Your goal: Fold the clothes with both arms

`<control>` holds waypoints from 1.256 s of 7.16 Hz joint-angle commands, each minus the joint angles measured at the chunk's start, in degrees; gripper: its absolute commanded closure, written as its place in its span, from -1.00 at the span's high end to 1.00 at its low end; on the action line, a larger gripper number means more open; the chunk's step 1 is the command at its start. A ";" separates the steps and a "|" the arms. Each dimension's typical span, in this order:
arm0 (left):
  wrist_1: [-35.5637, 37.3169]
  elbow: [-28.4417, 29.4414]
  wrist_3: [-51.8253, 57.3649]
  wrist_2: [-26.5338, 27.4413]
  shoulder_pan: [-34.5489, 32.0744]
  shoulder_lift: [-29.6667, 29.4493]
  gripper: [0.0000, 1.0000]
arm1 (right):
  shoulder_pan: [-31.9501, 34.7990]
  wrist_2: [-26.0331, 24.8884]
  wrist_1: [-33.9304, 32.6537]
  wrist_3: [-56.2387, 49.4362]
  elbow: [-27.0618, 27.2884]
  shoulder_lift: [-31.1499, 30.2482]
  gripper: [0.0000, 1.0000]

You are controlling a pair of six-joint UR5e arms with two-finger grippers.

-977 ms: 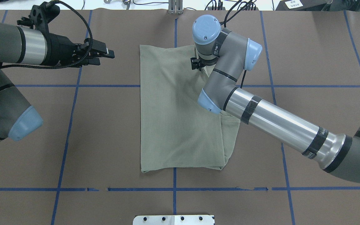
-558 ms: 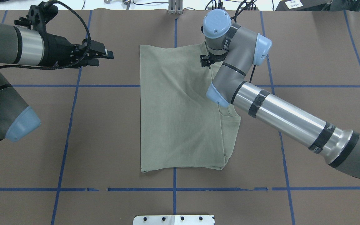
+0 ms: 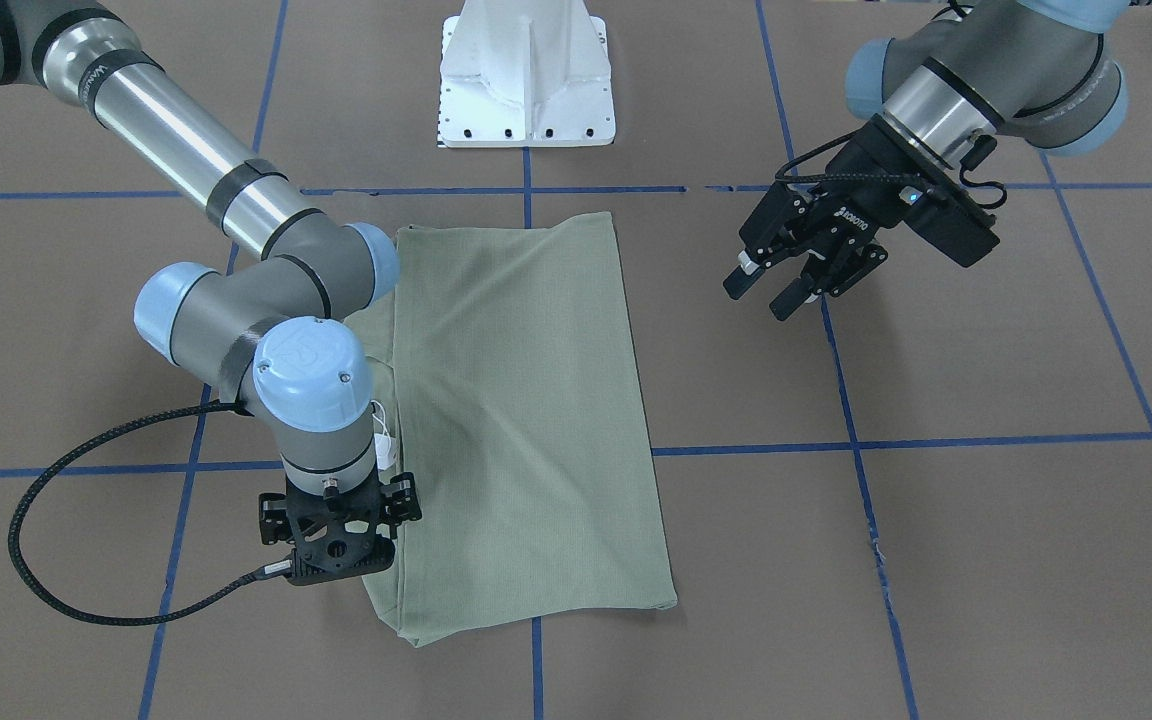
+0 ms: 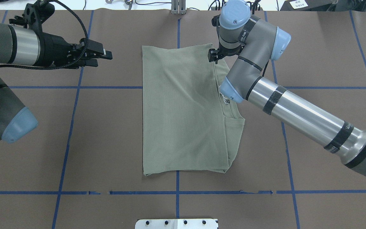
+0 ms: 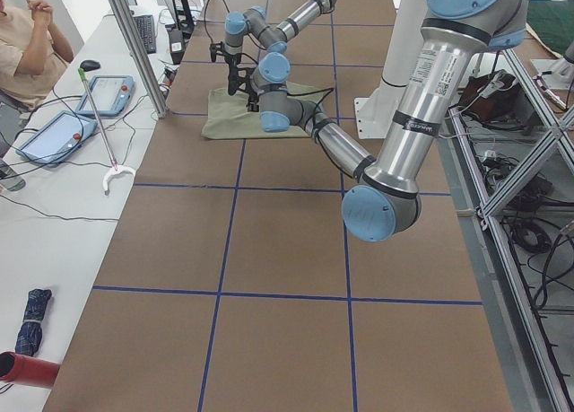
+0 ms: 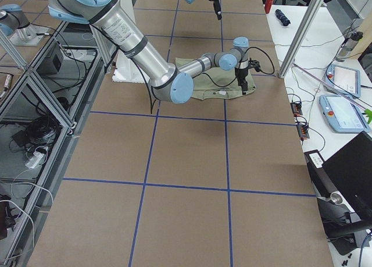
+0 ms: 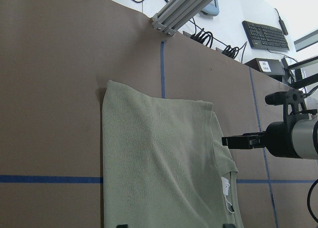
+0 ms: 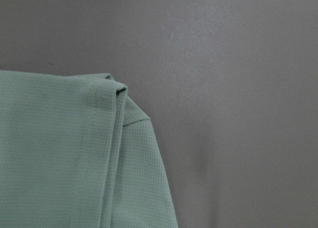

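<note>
The sage-green shirt [image 4: 183,117] lies folded into a tall rectangle at the table's middle, with a second layer showing along its right edge and a white tag [image 4: 224,100] there. It also shows in the front view [image 3: 526,420]. My right gripper [image 4: 212,56] points down at the shirt's far right corner. Its fingers are open under the wrist [image 3: 336,545]. The right wrist view shows that corner [image 8: 114,104] lying flat, with no fingers in it. My left gripper [image 4: 104,61] is open and empty, above bare table left of the shirt [image 3: 764,292].
The table is covered in brown paper with a grid of blue tape lines [image 4: 176,192]. The white pedestal base [image 3: 526,80] stands at the robot's edge. An aluminium post [image 4: 179,8] stands at the far edge. An operator [image 5: 27,44] and tablets are beside the far side.
My right arm has swung right and toward the far edge, from over the shirt's upper part to its far right corner. My left arm has drawn back slightly left. The shirt has not moved.
</note>
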 commanded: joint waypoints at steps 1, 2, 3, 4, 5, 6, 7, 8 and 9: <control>0.00 -0.01 0.09 -0.01 -0.04 -0.03 0.37 | -1.39 0.82 -2.72 8.33 10.61 -4.02 1.00; 0.00 -0.01 0.26 -0.01 -0.13 0.06 0.37 | -2.89 0.73 -2.73 13.69 16.41 -7.96 1.00; 0.00 0.08 0.27 -0.01 -0.04 0.06 0.37 | -4.47 0.56 -2.64 21.22 21.51 -11.13 1.00; 0.00 0.08 0.27 -0.01 -0.04 0.06 0.37 | -7.09 -1.10 -2.64 28.35 26.44 -13.77 1.00; 0.61 -0.01 0.18 -0.01 -0.04 0.06 0.37 | -9.73 -3.03 -2.73 35.90 29.97 -14.93 1.00; 1.83 -0.01 0.18 -0.01 -0.04 0.06 0.37 | -12.54 -4.87 -2.73 41.28 35.40 -18.86 1.00; 2.63 -0.09 0.26 -0.01 0.04 0.06 0.39 | -16.40 -8.63 -2.82 47.17 42.50 -24.82 1.00; 3.24 -0.18 0.00 -1.58 -0.04 0.15 0.41 | -20.79 -13.28 -3.34 51.14 47.36 -28.88 1.00; 4.38 -0.88 0.00 -2.20 -0.13 1.02 0.41 | -24.66 -15.94 -7.26 57.88 49.23 -29.44 1.00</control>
